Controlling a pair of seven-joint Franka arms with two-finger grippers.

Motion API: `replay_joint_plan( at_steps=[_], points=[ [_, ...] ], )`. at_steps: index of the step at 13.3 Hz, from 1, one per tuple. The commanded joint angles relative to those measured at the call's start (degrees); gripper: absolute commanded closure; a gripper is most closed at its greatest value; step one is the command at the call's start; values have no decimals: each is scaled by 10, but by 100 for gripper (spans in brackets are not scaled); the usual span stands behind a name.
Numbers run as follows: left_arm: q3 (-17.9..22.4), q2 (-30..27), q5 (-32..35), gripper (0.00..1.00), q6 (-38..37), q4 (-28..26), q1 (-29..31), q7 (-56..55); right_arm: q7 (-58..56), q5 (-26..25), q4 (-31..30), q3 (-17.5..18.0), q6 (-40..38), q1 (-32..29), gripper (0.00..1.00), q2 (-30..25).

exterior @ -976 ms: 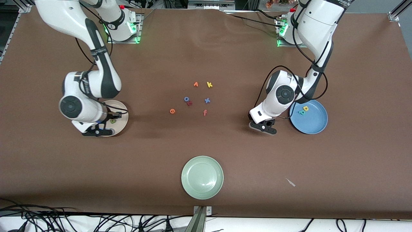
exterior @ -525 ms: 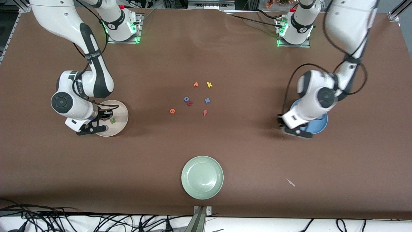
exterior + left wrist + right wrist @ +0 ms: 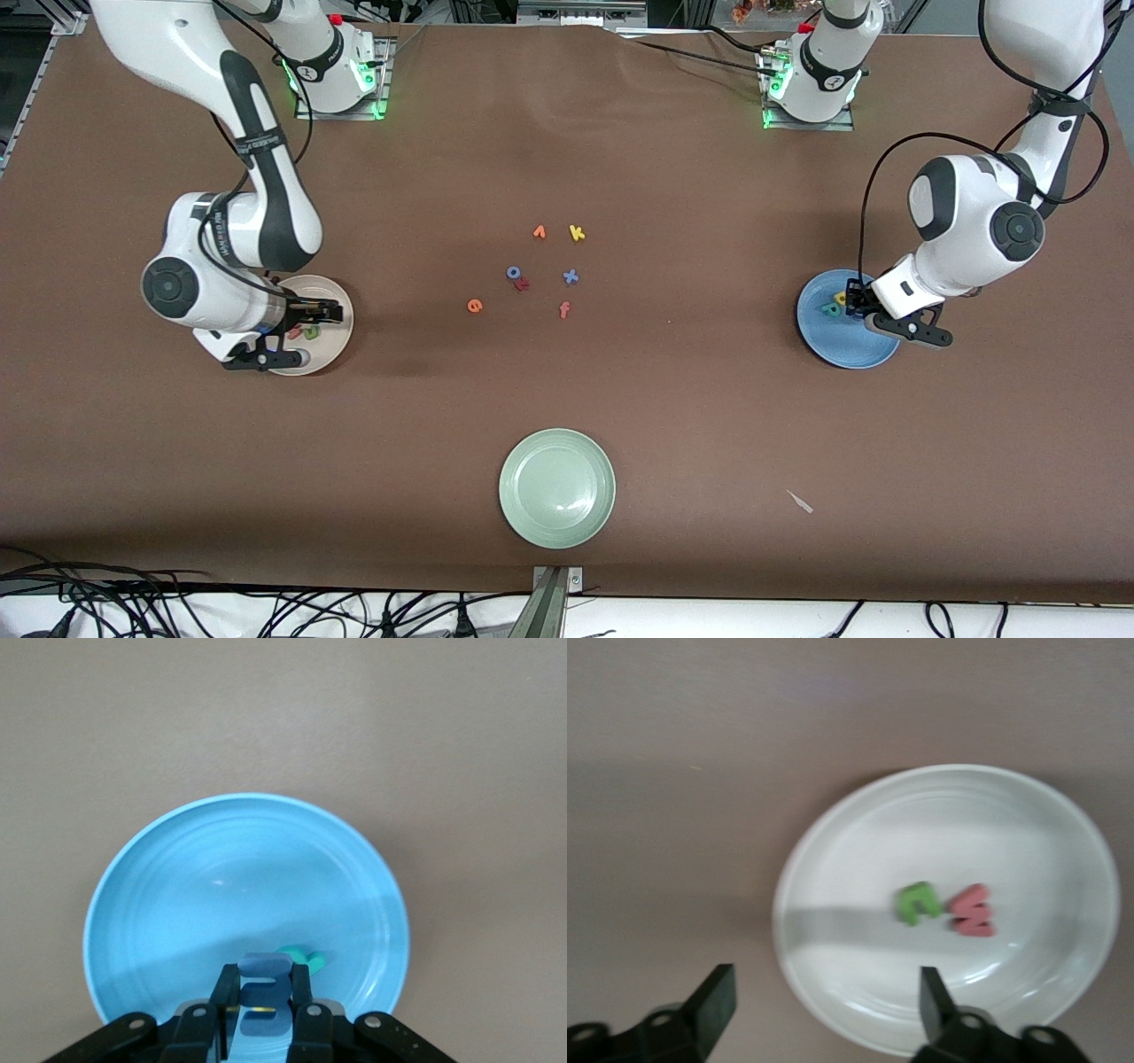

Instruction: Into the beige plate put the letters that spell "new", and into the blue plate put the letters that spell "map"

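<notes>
Now, starting at the right arm's end of the table, the right gripper hangs over the beige plate with its fingers spread wide and nothing between them. On that plate the green n and the red-pink w lie side by side, just apart.

Toward the middle of the table the orange e lies loose on the brown cloth. At about two o'clock from it sit a blue o and a small red letter, touching. Around them lie an orange v-shaped letter, a yellow k, a blue x and a red-pink f. A pale green plate sits nearest the front camera.

At the left arm's end, the left gripper is over the blue plate, clamped narrow on the blue m. The teal p and yellow a lie on that plate, the a at about one o'clock from the p.
</notes>
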Motion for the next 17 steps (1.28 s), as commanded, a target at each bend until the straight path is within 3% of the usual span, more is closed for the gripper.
replay_joint_plan(
  at_steps=[1, 2, 4, 7, 12, 17],
  points=[
    [0, 1, 15, 50, 6, -2, 8, 12, 86, 11, -1, -1, 3, 44, 0, -5],
    [0, 1, 14, 21, 6, 0, 8, 12, 131, 11, -1, -1, 20, 62, 0, -2],
    [10, 1, 14, 0, 10, 14, 8, 12, 210, 12, -2, -1, 45, 99, 0, 5],
    [30, -12, 14, 0, 38, 15, 12, 9, 299, 33, -4, -1, 73, 146, 0, 16],
    [31, -89, 16, 0, 4, 3, 21, 3, 417, 65, -8, 11, 142, 193, 0, 48],
    [31, -247, 19, 0, -198, 33, 16, -30, 475, 67, -9, 44, 180, 198, 0, 73]
  ],
)
